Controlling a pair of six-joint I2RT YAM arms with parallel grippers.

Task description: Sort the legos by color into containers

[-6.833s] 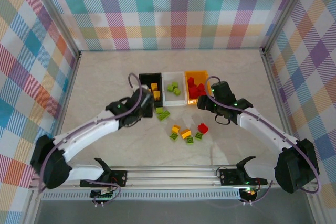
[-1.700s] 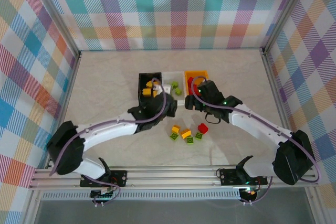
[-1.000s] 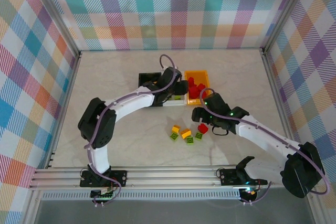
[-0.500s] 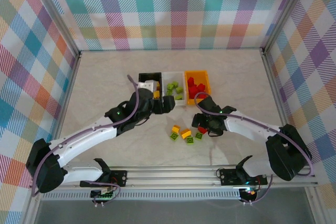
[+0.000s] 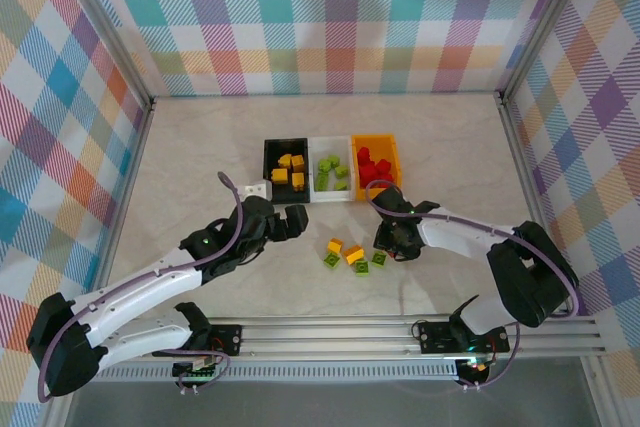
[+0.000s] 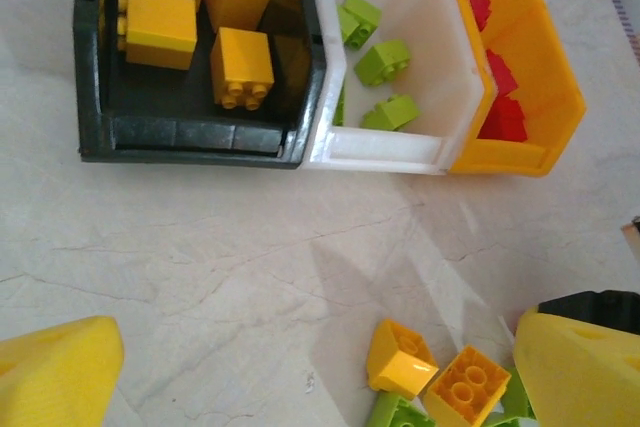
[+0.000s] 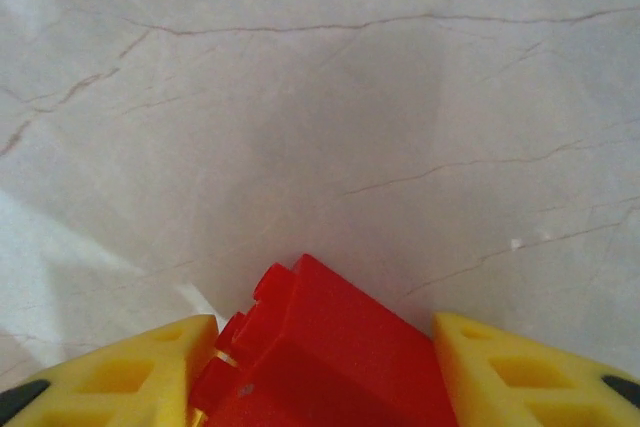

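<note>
The right claw (image 7: pixel 322 325) is gripping a red brick (image 7: pixel 330 372), its two yellow fingers (image 7: pixel 110 372) pressing against the brick's sides just over the pale marbled table (image 7: pixel 300 97) (whether the brick is touching the surface I cannot tell). Seen from above, this claw is reaching down at the right end of a small cluster of loose bricks, near the front of the bins.

The left claw (image 5: pixel 293 222) is standing wide open and holding nothing, hovering over bare table in front of the black bin (image 6: pixel 190 135) and to the left of the cluster.

In that cluster two yellow loose bricks (image 5: pixel 334 245) and three green loose bricks (image 5: pixel 330 260) are lying close together, some of them touching.

The three bins are sitting in a row, side walls touching: the black bin on the left, the white bin (image 6: pixel 370 150) in the middle, the orange bin (image 6: pixel 500 157) on the right. The black one is holding yellow sorted bricks (image 6: pixel 240 65), the white one green sorted bricks (image 6: pixel 385 60), and the orange one red sorted bricks (image 6: pixel 505 117)
</note>
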